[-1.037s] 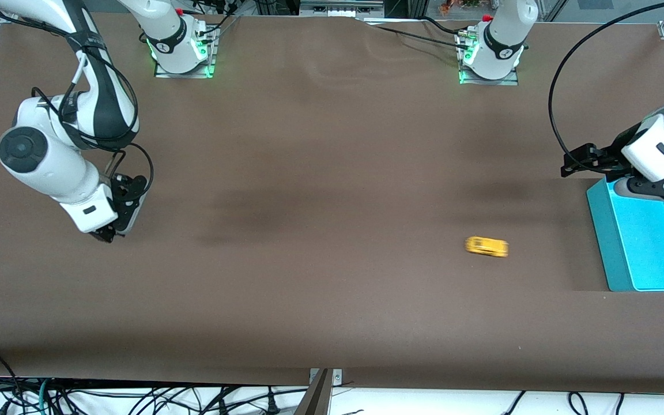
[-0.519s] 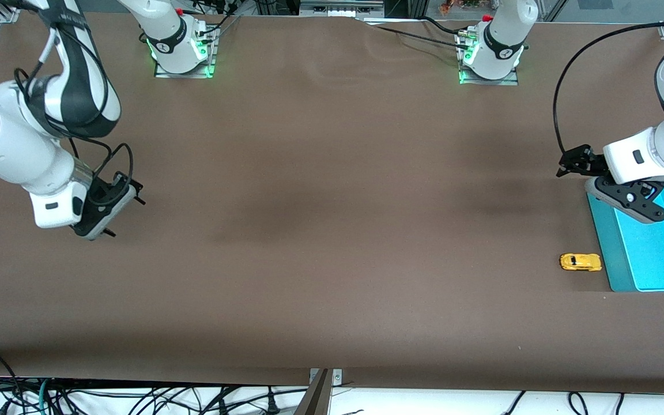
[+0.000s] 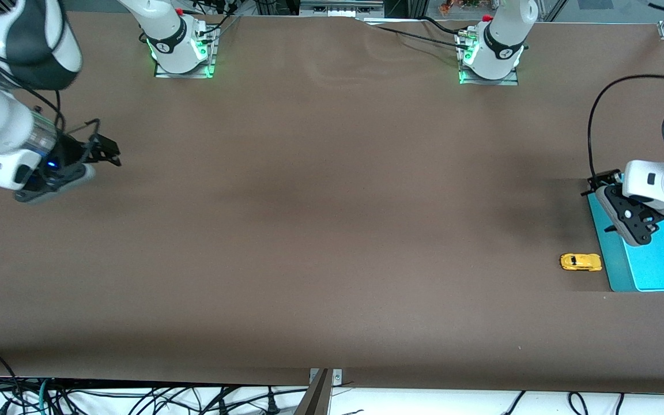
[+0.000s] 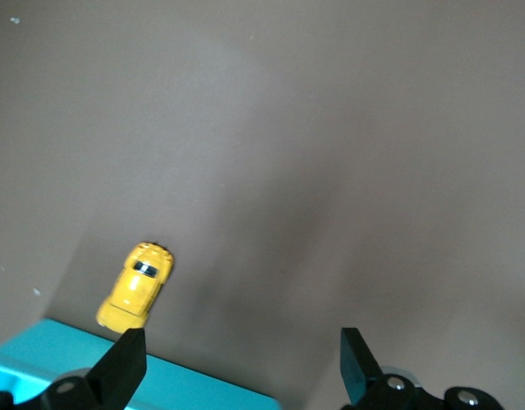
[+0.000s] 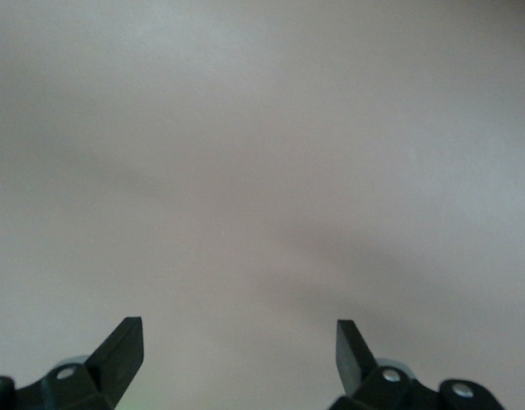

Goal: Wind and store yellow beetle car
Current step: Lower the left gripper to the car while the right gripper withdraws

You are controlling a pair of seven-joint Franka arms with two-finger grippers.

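The yellow beetle car (image 3: 580,262) stands on the brown table, touching or nearly touching the edge of the teal tray (image 3: 649,271) at the left arm's end. In the left wrist view the car (image 4: 136,286) lies just off the tray's rim (image 4: 185,384). My left gripper (image 3: 604,182) is open and empty, above the tray's corner farthest from the front camera, apart from the car; it also shows in the left wrist view (image 4: 241,342). My right gripper (image 3: 104,151) is open and empty over bare table at the right arm's end; the right wrist view (image 5: 238,329) shows only table.
The teal tray has raised walls and sits at the table's edge on the left arm's end. The two arm bases (image 3: 179,43) (image 3: 490,49) stand along the table's edge farthest from the front camera. Cables hang below the table's near edge.
The car rolled toward the left arm's end and stopped beside the tray. My left gripper swung in over the tray's corner. My right arm drew back toward its end of the table.
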